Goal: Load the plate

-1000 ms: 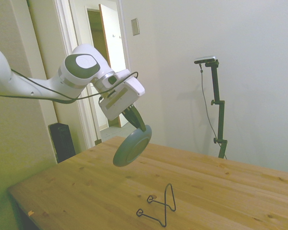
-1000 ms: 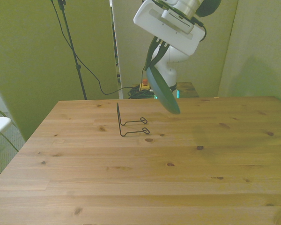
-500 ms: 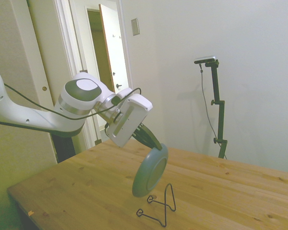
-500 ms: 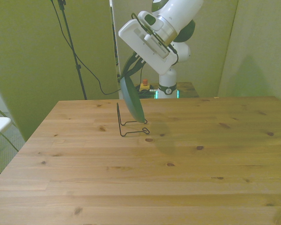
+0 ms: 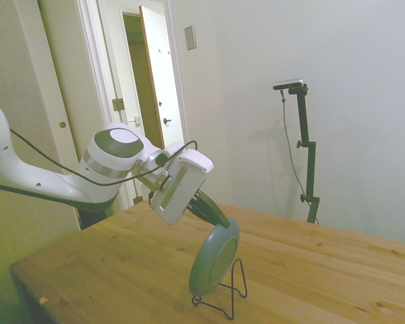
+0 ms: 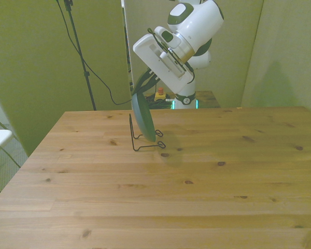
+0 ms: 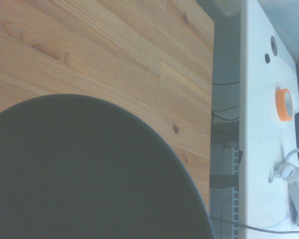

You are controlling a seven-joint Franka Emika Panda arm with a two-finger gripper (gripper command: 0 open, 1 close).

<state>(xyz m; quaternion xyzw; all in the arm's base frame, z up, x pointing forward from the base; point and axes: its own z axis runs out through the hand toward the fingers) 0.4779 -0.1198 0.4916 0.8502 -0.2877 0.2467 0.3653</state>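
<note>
One wooden table; plate pinched upright over wire stand.

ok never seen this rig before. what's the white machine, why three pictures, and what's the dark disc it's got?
The white machine is a robot arm ending in a two-finger gripper. The three pictures show one moment from three cameras: one off to the side of the table, one across the table facing the robot, and one mounted on the wrist looking down from close by. The dark disc is a small grey-green plate, which the gripper grips by its upper rim and holds on edge, tilted. On the wooden table stands a thin black wire stand; the plate's lower edge sits at or just above it, though contact is hard to confirm. In the wrist view the plate fills much of the picture.
</note>
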